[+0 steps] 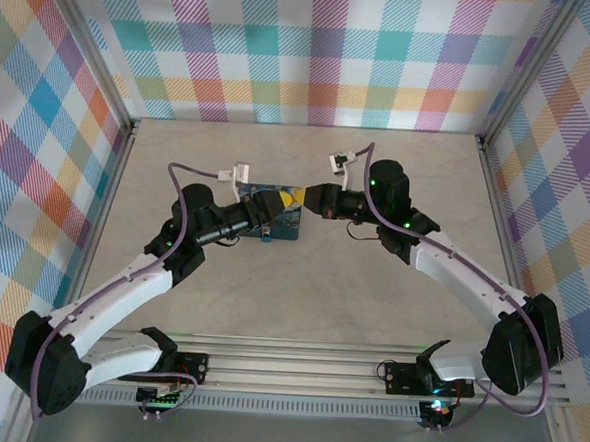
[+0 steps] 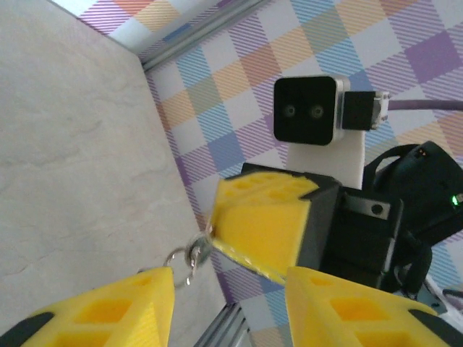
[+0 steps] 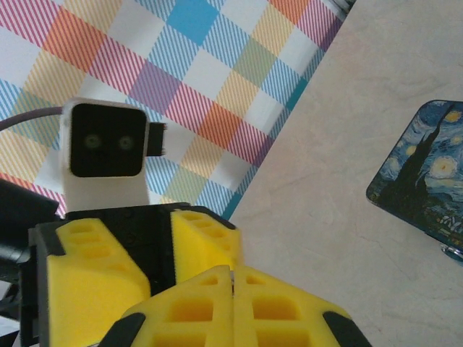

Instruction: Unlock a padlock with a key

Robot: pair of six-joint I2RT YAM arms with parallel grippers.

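**Right gripper** [image 3: 233,273]: the 2 yellow pads are clenched flat together, with no gap along the seam. In the left wrist view a slim grey metal piece, the key [image 2: 209,233], sticks out at the pad tip. Small metal rings [image 2: 184,260] dangle from it, clear of the table. The grasp is on the key, though its blade is too small to make out.

**Left gripper** [image 2: 230,273]: released. The 2 fingers stand apart with nothing between them. The right wrist view confirms a dark gap between its pads.

**Relation of grippers:** they face each other tip to tip at mid-table, close but not touching.

**Case** [image 3: 423,177]: lies flat on the table [image 1: 300,301], painted night-sky face up, at about the middle of the surface. From above, the left gripper's tip overlaps its right part. The right gripper's tip sits just beside its far right corner. Contact with either cannot be told. A small metallic part [image 3: 452,251] projects from its near edge, and its nature cannot be told.

**Surroundings:** plaid walls [image 1: 315,52] enclose the table on the left, right and far sides.
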